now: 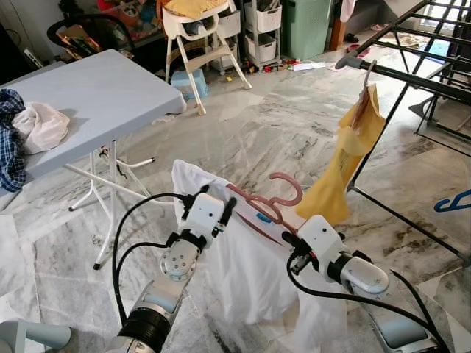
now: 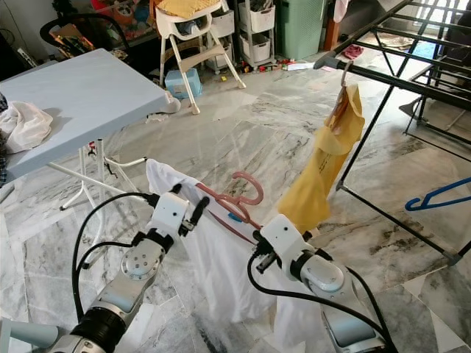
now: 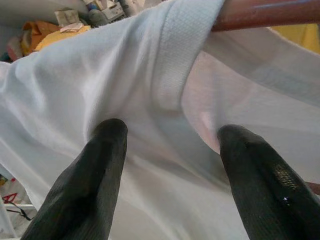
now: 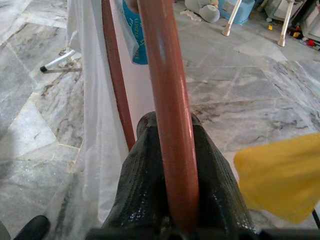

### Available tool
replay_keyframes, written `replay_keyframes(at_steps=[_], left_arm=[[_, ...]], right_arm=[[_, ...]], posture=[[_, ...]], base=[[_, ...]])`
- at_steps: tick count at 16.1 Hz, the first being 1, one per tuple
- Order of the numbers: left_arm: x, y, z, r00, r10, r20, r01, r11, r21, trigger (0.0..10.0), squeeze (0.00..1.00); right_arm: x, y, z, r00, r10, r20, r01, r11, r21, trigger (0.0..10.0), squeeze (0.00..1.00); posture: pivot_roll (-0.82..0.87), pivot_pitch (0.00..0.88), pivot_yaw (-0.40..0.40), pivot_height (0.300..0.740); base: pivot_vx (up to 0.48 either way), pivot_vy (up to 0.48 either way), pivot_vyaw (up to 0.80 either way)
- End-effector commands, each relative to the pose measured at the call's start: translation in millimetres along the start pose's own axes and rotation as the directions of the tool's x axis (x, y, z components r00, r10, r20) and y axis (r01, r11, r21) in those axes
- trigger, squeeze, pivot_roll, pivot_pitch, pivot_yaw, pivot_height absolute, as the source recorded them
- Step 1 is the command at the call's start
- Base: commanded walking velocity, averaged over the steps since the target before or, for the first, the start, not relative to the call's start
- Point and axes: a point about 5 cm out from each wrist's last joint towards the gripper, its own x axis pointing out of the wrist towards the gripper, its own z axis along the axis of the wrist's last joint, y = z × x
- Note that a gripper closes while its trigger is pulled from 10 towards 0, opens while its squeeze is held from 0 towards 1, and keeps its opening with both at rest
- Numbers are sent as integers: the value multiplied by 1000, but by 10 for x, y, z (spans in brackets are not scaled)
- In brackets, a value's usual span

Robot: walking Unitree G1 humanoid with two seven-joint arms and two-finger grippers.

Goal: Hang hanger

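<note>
A white shirt point(image 1: 243, 272) hangs on a reddish-pink hanger point(image 1: 283, 193) held up between my two arms, low over the floor. My right gripper point(image 1: 289, 239) is shut on the hanger's bar point(image 4: 165, 75), just below the hook. At the shirt's other shoulder sits my left gripper point(image 1: 227, 209); its fingers point(image 3: 100, 160) stand open against the white cloth near the collar. The black drying rack point(image 1: 412, 81) stands to the right and farther off, with a yellow garment point(image 1: 353, 147) hanging from its rail on a hanger.
A light blue folding table point(image 1: 96, 95) stands at the left with crumpled clothes point(image 1: 29, 129) on it. A blue hanger point(image 1: 452, 202) is partly in view at the right edge. A white high chair point(image 1: 195, 29) and storage clutter line the back.
</note>
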Motion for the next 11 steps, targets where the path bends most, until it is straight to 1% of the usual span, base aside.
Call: replay_keyframes(at_steps=[1,3,5,11], left_arm=[[11,132,-14,999,49,-9,-49,999,10,0,0],[24,135,10,999,51,2,-51,999,9,0,0],[33,156,18,997,79,11,-79,997,16,0,0],[22,160,13,997,82,12,-82,997,8,0,0]], right_arm=[[26,4,144,998,-2,59,3,1000,-19,10000,0],[41,8,122,999,-4,42,5,1000,-23,10000,0],[63,9,79,1000,-14,2,14,999,-36,10000,0],[80,34,-12,999,-17,-49,14,998,-63,10000,0]], posture=[[-202,40,147,740],[-199,38,146,740],[-195,34,144,740],[-190,34,142,740]], base=[[0,0,0],[0,0,0],[0,0,0],[0,0,0]])
